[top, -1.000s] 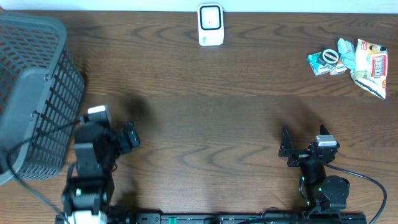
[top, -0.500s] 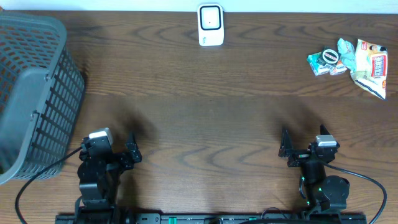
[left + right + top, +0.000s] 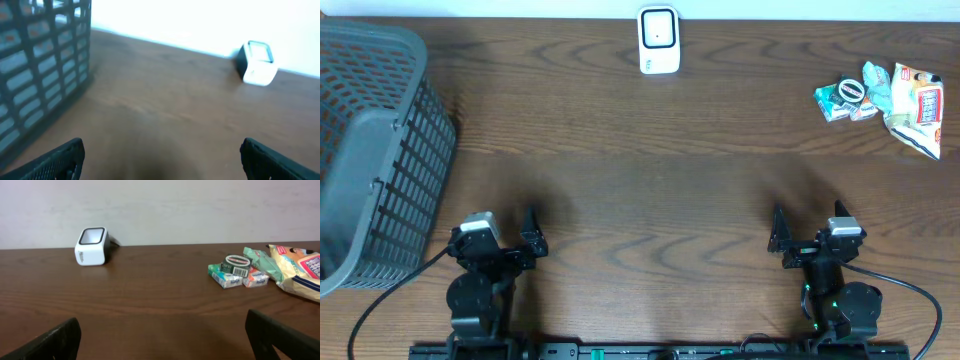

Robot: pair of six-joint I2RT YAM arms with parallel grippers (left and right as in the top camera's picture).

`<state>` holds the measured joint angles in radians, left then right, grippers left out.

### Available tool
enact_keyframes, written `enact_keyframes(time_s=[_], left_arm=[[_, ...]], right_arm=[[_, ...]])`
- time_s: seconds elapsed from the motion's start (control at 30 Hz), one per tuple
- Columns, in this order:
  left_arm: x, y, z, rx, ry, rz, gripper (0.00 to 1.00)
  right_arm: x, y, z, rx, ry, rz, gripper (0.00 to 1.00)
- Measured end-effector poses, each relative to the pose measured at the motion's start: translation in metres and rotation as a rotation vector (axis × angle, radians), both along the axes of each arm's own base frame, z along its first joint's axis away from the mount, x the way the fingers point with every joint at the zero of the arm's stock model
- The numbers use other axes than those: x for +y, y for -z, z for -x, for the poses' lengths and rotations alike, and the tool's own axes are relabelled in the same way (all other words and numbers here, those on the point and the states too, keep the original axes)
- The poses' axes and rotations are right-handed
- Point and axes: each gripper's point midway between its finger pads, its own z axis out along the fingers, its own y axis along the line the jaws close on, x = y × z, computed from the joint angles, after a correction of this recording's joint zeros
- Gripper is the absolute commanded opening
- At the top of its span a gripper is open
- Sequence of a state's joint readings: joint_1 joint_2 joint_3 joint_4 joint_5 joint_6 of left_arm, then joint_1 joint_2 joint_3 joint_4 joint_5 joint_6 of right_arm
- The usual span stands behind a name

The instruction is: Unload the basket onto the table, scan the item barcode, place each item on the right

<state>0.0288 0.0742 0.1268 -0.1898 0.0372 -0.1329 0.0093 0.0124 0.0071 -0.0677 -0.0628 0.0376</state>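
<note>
The white barcode scanner [image 3: 659, 40] stands at the table's far edge; it also shows in the left wrist view [image 3: 257, 62] and the right wrist view [image 3: 91, 246]. The items lie in a pile at the far right: small packets with a round tin [image 3: 848, 98] [image 3: 236, 270] and a snack bag [image 3: 915, 108] [image 3: 297, 271]. My left gripper [image 3: 493, 235] [image 3: 162, 160] sits open and empty near the front left. Near the front right, my right gripper [image 3: 808, 232] [image 3: 165, 337] is open and empty too. Both are far from the items and the scanner.
A grey mesh basket [image 3: 370, 150] [image 3: 40, 75] lies tilted at the left edge, close to the left arm. Bare brown wood stretches between the grippers and the scanner. Cables trail from both arm bases along the front edge.
The left arm has drawn back from beside the basket toward the front edge and settled low. The right arm has not moved. Both grippers stay open.
</note>
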Motion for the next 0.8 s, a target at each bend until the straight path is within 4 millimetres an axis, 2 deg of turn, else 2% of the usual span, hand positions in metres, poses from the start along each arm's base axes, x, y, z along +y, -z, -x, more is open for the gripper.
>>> enact_keyframes(time_s=[0.27,0.8], left_arm=[[-0.003,-0.015,-0.005,-0.139,0.017,-0.001,0.98],[-0.011,-0.008,-0.009,-0.157,0.08,-0.084,0.97]], right_arm=[[0.0,0.0,0.0,0.0,0.0,0.0,0.99],[0.0,0.0,0.0,0.0,0.0,0.0,0.99]])
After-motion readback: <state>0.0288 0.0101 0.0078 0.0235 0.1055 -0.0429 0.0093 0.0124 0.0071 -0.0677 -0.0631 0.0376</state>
